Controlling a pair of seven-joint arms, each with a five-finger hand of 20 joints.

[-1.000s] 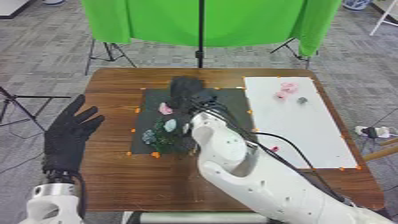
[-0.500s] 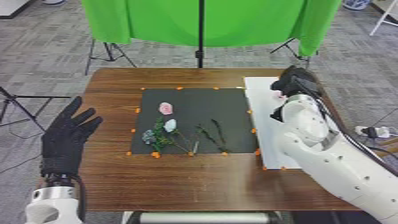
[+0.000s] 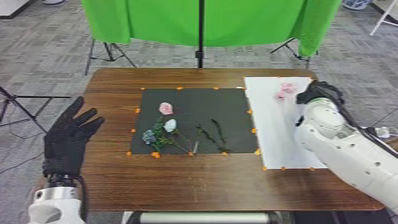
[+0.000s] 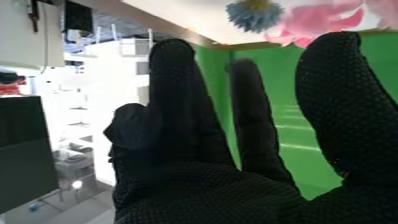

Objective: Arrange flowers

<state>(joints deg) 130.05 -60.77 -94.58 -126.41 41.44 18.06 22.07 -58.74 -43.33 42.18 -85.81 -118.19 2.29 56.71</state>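
In the head view my right hand point(image 3: 322, 93) is at the white sheet's point(image 3: 282, 125) right edge, beside pink flowers point(image 3: 286, 90). The right wrist view shows my right hand point(image 4: 204, 190) open, fingers straight, nothing held, with a blue flower point(image 4: 255, 15) and pink flowers point(image 4: 320, 21) past its fingertips. On the black mat point(image 3: 195, 97) lie a pink rose point(image 3: 166, 108), a white flower point(image 3: 171, 125), a grey-blue flower point(image 3: 149, 136) with greenery, and dark green stems point(image 3: 219, 134). My left hand point(image 3: 67, 142) is open over the table's left edge.
Orange markers point(image 3: 155, 155) run around the mat and sheet on the brown wooden table point(image 3: 178, 185). Behind it stand a green cloth point(image 3: 151, 22) and a black stand pole point(image 3: 201, 35). A white roller point(image 3: 204, 218) is at the near edge.
My right hand has gone from the black mat's far side across to the white sheet's right edge, uncovering the mat's flowers and stems. The left arm has stayed nearly still.
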